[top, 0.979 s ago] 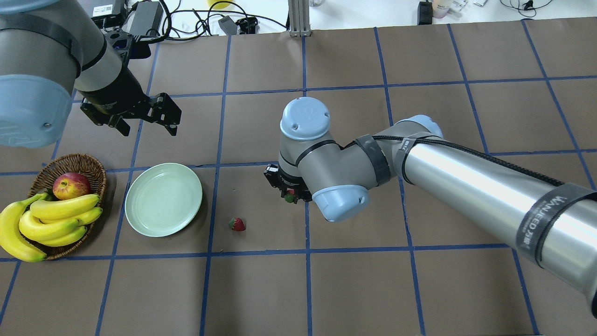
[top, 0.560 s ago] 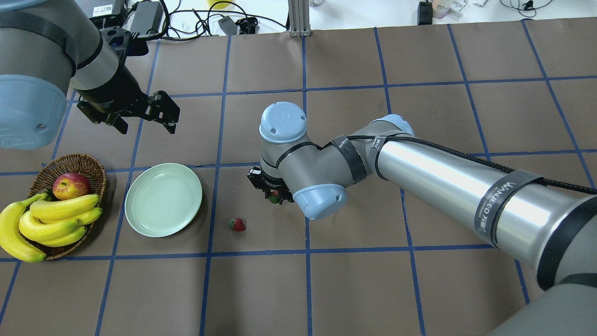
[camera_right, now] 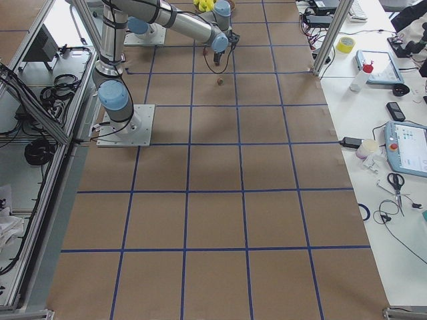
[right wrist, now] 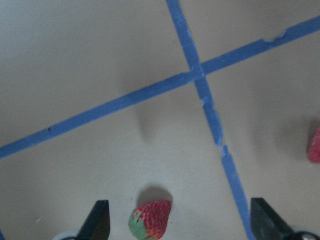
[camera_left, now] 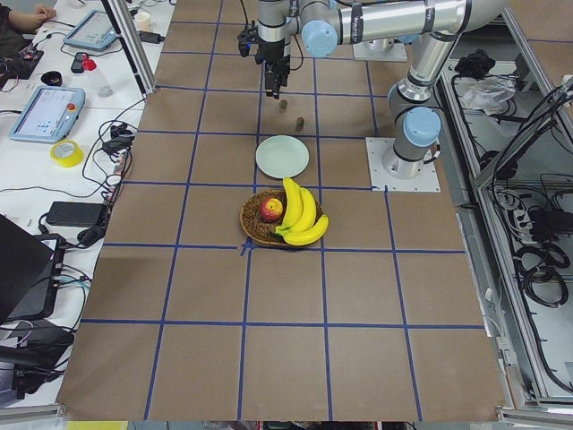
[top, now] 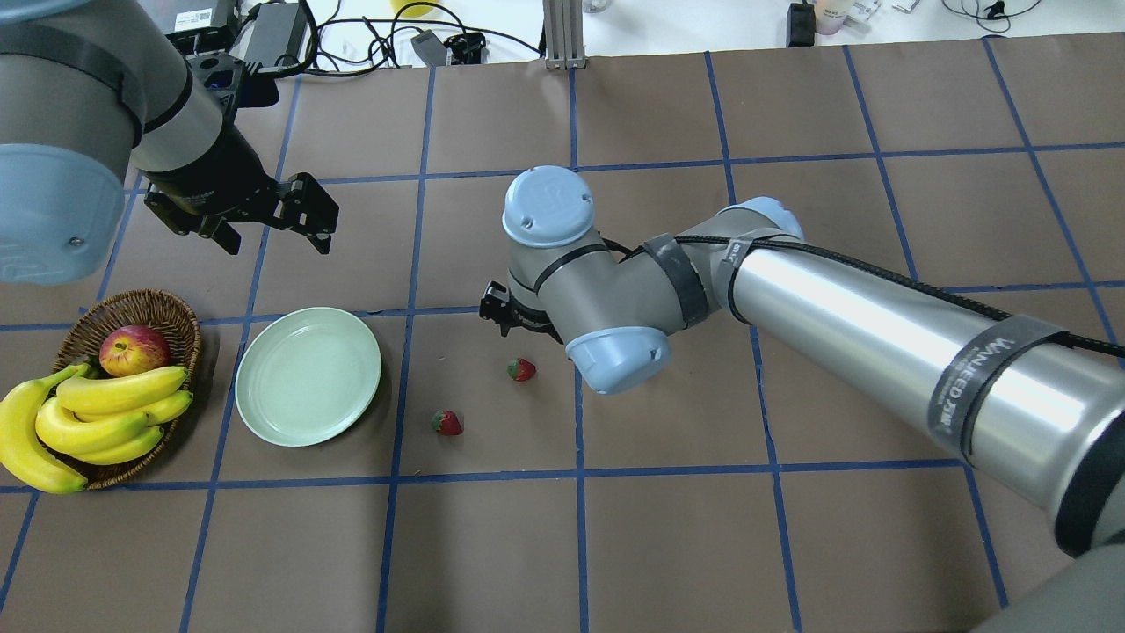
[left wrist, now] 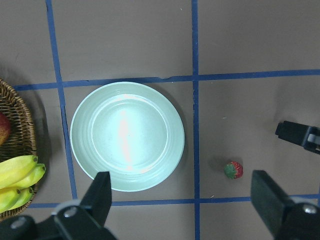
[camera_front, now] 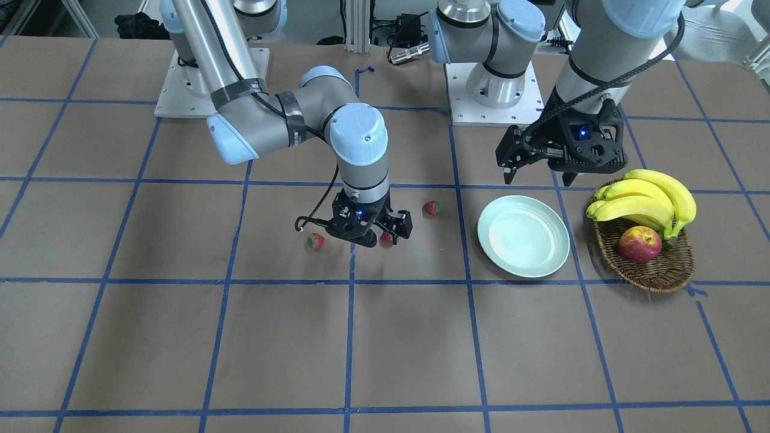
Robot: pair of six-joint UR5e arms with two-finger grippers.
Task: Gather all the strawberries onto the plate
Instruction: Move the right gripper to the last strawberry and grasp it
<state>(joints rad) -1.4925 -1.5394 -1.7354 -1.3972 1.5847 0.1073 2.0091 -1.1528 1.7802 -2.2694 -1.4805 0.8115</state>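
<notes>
1. I count three strawberries. Each is small and red with a green leafy cap. All three lie on the brown, blue-taped surface (top: 703, 527), outside the plate (top: 308, 375).
2. The nearest strawberry (top: 447, 423) lies near the plate's rim but apart from it, on the side away from the basket (top: 141, 308).
3. The middle strawberry (top: 522, 369) lies just beside a blue tape line, below the right gripper (camera_front: 379, 233). In the right wrist view it sits on the surface between the two fingers, and I see neither touching it.
4. The far strawberry (camera_front: 315, 241) lies on the side of the right gripper away from the plate. In the overhead view the right arm hides it.
5. The right gripper has its fingers spread wide and holds nothing. It hangs just off the surface.
6. The left gripper (top: 277, 230) also has its fingers wide apart and empty. It hovers above the surface near the plate, and its wrist camera looks straight down on the plate.
7. I count one plate: round, shallow and pale mint-green, with a raised rim. It stands beside the basket without touching it.
8. I count one brown wicker basket. It holds one red-yellow apple (top: 134, 349) and one bunch of yellow bananas (top: 105, 404), which overhangs the rim.
</notes>
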